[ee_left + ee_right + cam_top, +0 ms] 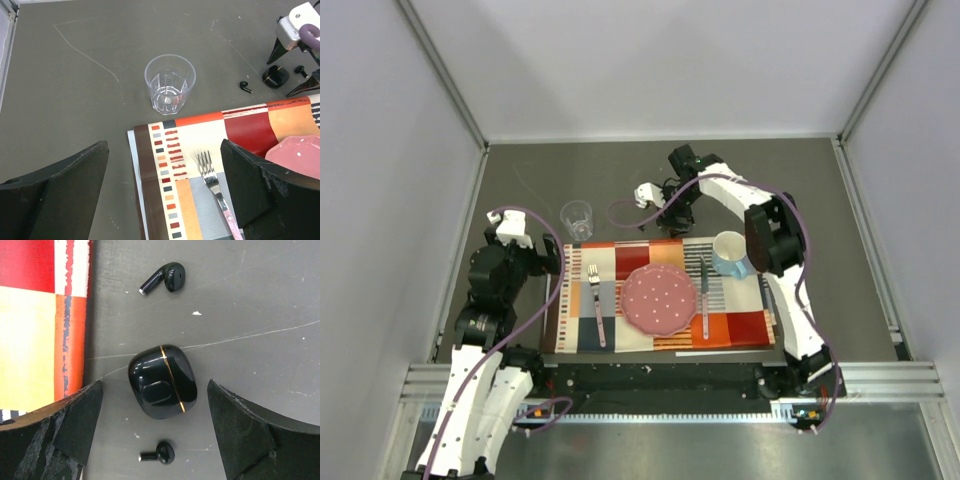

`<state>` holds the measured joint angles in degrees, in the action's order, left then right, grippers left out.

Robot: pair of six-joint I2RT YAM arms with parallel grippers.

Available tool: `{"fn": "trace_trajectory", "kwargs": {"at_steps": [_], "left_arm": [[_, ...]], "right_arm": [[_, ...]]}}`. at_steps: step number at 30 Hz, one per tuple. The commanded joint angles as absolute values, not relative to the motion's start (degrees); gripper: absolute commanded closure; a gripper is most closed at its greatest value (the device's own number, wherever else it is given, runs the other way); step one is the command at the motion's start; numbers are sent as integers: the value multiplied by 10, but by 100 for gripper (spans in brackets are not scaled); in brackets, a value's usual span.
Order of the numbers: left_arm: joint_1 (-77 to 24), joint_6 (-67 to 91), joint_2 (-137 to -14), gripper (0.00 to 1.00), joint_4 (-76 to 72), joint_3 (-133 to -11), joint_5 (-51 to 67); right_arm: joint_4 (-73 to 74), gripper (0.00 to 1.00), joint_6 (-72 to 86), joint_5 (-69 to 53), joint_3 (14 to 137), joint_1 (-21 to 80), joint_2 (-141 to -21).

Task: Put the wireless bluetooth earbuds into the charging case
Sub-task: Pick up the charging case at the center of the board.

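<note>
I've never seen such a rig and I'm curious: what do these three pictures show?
Two robot arms stand at the near edge of a table, each ending in a two-finger gripper. One picture is from a fixed camera above; the others from wrist cameras, where the dark wedges are fingers. On the table: a placemat with fork, pink plate and blue mug, and a clear glass. Beyond it, the right gripper hangs open over the closed black charging case, flanked by two earbuds. The left gripper is open too. Nothing is held.
</note>
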<state>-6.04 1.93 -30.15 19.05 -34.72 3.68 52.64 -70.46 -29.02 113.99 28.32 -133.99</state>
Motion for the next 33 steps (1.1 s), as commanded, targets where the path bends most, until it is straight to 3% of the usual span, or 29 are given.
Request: {"fn": "trace_trajectory", "kwargs": {"at_steps": [1, 11, 15, 17, 18, 19, 23, 25, 33], "left_arm": [[-61, 15, -297, 1, 157, -345, 45], [-61, 15, -302, 1, 157, -345, 46], [-60, 16, -302, 1, 159, -345, 46], [-61, 15, -302, 1, 160, -345, 41], [-60, 15, -301, 1, 161, -345, 39], [-60, 15, -301, 1, 163, -345, 38], [-61, 14, -298, 1, 165, -345, 30], [-61, 15, -298, 1, 166, -345, 27], [-61, 24, -291, 1, 161, -350, 45]], "right_arm": [[546, 15, -720, -319, 1180, 280, -1358], [548, 24, -721, -303, 1176, 279, -1366], [548, 41, -725, -301, 1165, 279, -1360], [548, 56, -722, -308, 1166, 279, -1359], [547, 74, -721, -308, 1167, 279, -1360], [548, 79, -720, -308, 1169, 279, -1360], [544, 80, -707, -308, 1167, 279, -1350], [543, 100, -695, -308, 1172, 280, -1347], [484, 100, -558, -316, 1182, 280, -1289]]}}
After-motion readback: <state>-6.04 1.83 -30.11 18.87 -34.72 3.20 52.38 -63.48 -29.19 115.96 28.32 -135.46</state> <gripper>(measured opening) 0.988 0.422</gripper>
